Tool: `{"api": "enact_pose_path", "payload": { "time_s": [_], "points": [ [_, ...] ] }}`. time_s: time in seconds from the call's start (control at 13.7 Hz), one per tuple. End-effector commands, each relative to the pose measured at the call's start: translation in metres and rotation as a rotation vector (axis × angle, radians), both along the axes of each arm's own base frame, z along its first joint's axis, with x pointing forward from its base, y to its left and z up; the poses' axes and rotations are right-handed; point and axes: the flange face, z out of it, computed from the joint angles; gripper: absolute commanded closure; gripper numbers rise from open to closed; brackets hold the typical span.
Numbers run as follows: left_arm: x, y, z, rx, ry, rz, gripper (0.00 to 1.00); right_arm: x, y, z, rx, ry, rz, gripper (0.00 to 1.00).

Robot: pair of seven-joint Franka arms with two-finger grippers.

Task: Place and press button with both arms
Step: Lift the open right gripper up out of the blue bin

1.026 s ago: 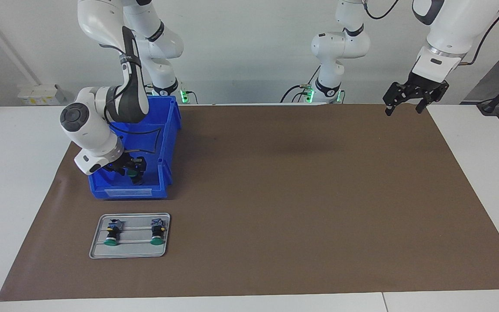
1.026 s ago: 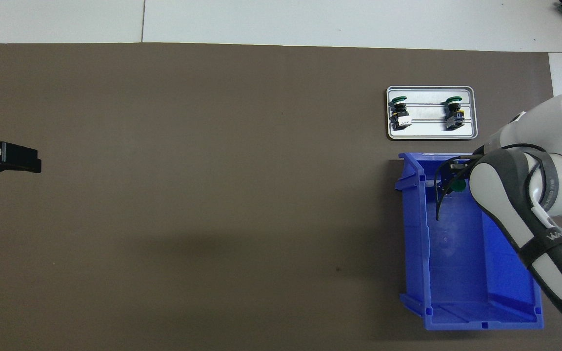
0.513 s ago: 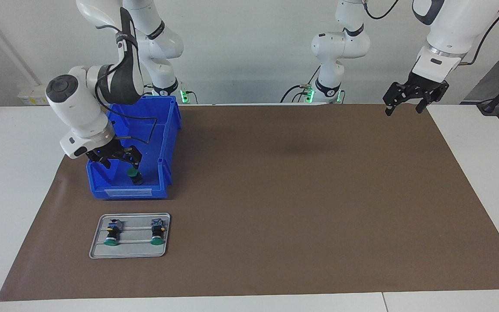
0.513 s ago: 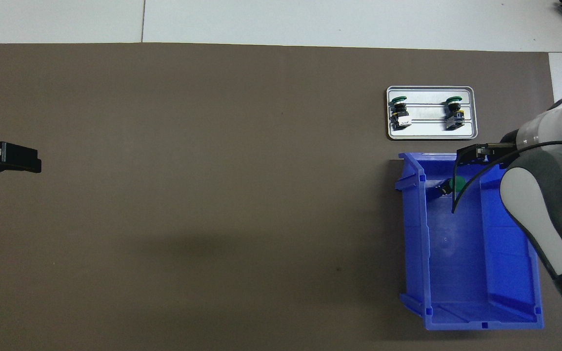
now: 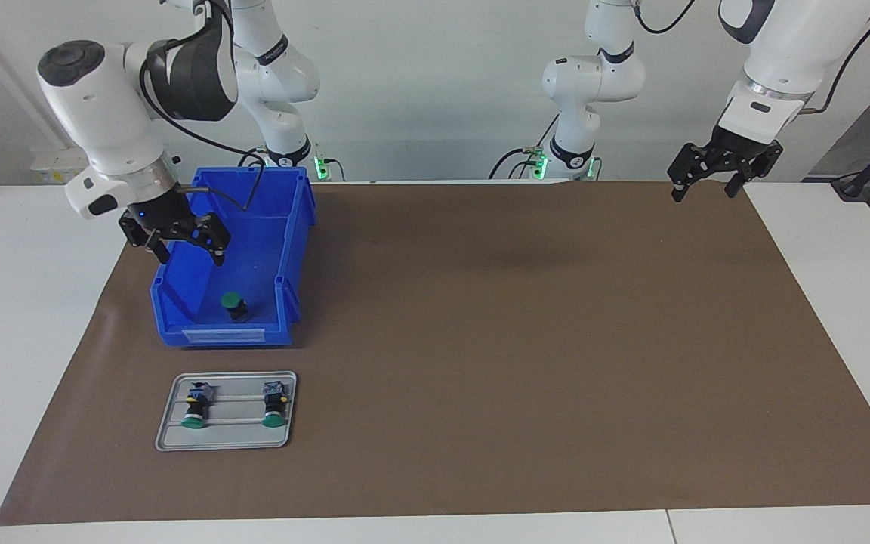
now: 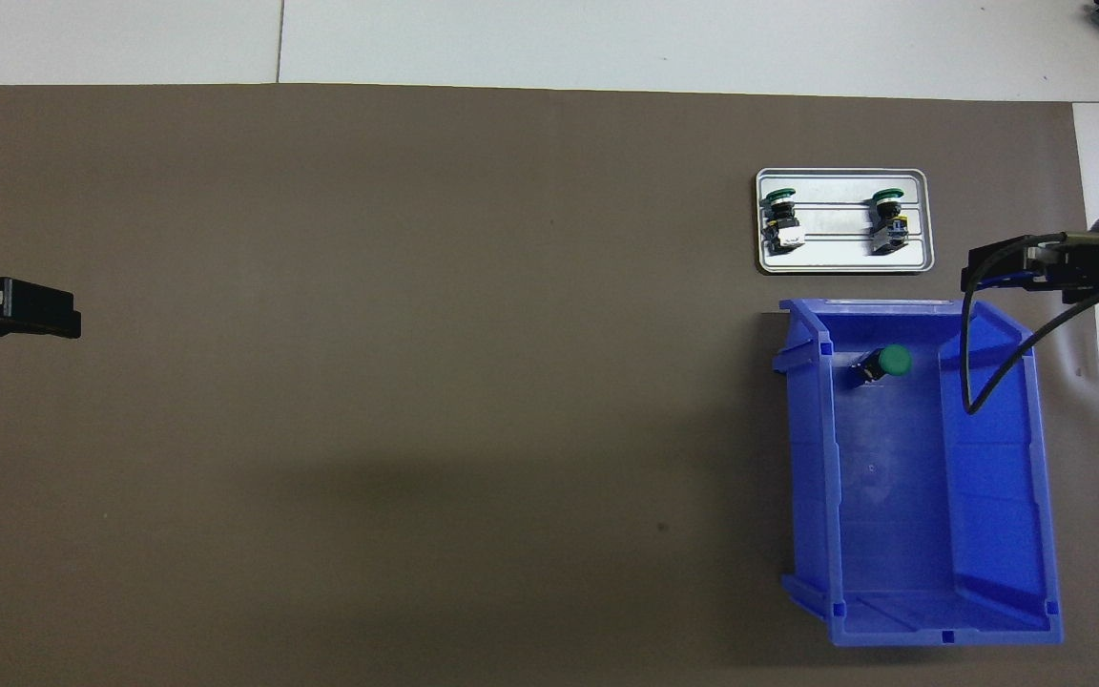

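Observation:
One green-capped button lies loose on the floor of the blue bin, at the bin's end farthest from the robots. My right gripper hangs open and empty above the bin's rim, well clear of that button. Two more buttons lie on the grey metal tray, farther from the robots than the bin. My left gripper waits open in the air over the mat's edge at the left arm's end.
A brown mat covers most of the white table. The bin and the tray sit at the right arm's end of it. A black cable from the right wrist loops down over the bin.
My right gripper opened, left the button on the bin's floor, and rose up out of the bin toward the right arm's end. The left arm has not moved.

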Motion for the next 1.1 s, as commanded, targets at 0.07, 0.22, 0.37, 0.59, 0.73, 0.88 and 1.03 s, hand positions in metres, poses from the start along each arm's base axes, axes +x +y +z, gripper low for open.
{"api": "enact_pose_path", "payload": {
  "time_s": [0.07,0.22,0.37,0.59,0.73,0.88,1.03],
  "points": [
    [-0.003,0.002,-0.001,0.019,0.010,-0.001,0.00,-0.004,0.014,0.035,-0.002,0.028,0.006,0.00],
    [-0.003,0.002,-0.001,0.018,0.009,-0.001,0.00,-0.016,0.027,0.042,-0.008,0.048,0.027,0.00],
    [-0.003,0.003,-0.001,0.017,0.011,0.000,0.00,-0.026,0.032,0.044,-0.015,0.065,0.036,0.00],
    [-0.003,0.003,-0.001,0.018,0.009,0.000,0.00,-0.028,0.026,0.041,-0.014,0.073,0.033,0.00],
    [-0.003,0.003,-0.001,0.018,0.009,0.000,0.00,-0.030,0.027,0.039,-0.013,0.077,0.026,0.00],
    [-0.003,0.002,-0.001,0.017,0.009,-0.001,0.00,-0.031,0.027,0.038,-0.012,0.074,0.024,0.00],
    [-0.003,0.002,-0.001,0.018,0.009,-0.001,0.00,-0.032,0.026,0.035,-0.012,0.079,0.023,0.00]
  ]
}}
